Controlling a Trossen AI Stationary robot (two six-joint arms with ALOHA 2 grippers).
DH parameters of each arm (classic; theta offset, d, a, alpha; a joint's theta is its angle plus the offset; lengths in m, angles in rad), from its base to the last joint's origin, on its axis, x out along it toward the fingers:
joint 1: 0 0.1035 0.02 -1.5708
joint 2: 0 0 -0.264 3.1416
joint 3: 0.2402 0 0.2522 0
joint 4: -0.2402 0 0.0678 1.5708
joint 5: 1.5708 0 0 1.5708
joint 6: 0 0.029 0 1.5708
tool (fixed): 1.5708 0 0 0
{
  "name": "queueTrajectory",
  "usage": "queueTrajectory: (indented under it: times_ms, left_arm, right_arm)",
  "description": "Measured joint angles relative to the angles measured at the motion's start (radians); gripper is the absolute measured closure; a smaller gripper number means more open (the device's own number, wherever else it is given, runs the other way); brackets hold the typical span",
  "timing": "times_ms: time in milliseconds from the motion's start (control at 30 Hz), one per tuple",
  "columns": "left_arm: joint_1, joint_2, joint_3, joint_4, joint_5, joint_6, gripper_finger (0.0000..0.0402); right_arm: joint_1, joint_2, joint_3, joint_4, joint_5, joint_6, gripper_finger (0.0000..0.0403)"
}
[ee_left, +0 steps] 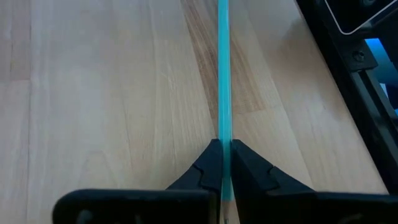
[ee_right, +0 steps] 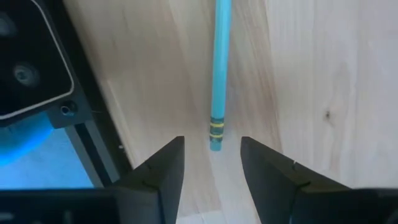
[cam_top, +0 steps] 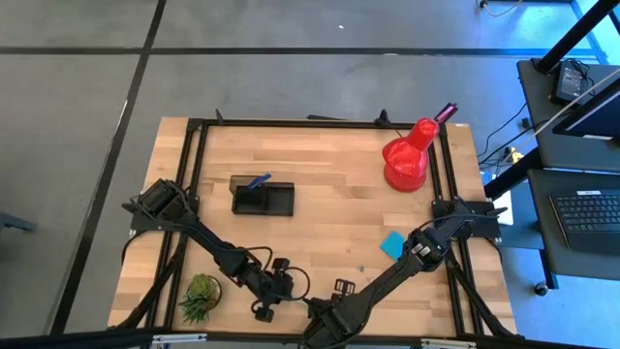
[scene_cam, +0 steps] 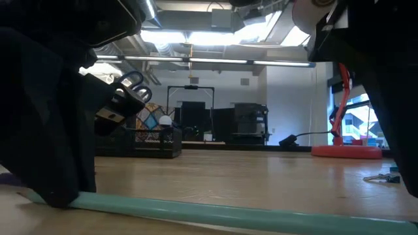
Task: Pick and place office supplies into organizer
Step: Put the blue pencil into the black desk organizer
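A teal pencil (ee_left: 224, 74) lies along the wooden table near its front edge, seen in the low view as a long teal bar (scene_cam: 215, 212). My left gripper (ee_left: 224, 149) is shut on it. My right gripper (ee_right: 211, 155) hangs open above the pencil's eraser end (ee_right: 215, 144), pointing down, one finger on either side and touching nothing. The black organizer (cam_top: 262, 197) stands left of centre on the table, and a blue item (cam_top: 258, 181) sticks up out of its taller section. A cyan sticky-note pad (cam_top: 392, 244) lies flat toward the right. My left gripper pinches the pencil's shaft (ee_left: 224, 134) between its two fingertips, which come down at a slant. The pencil runs straight on ahead of the fingers. Beyond them it lies low along the wood and roughly level.
A red desk lamp (cam_top: 407, 160) stands at the far right corner. A small green plant (cam_top: 201, 296) sits near the front left, next to my left arm. The black frame rail (ee_right: 37, 68) borders the table close to my right gripper. Bare wood lies between the organizer and the pad.
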State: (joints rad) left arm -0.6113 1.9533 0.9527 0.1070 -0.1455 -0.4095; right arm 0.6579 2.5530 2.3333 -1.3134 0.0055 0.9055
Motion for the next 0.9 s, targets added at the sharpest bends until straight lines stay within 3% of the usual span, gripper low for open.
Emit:
queueTrajectory:
  times_ms: [467,900]
  left_arm:
    - [0.001,0.000,0.000,0.004,0.005,0.000,0.0386]
    - [0.001,0.000,0.000,0.004,0.006,0.001,0.0386]
  right_arm:
    - [-0.012,0.045,0.004,0.021,-0.037,-0.025,0.0251]
    - [-0.021,0.049,0.002,0.017,-0.059,-0.079,0.0376]
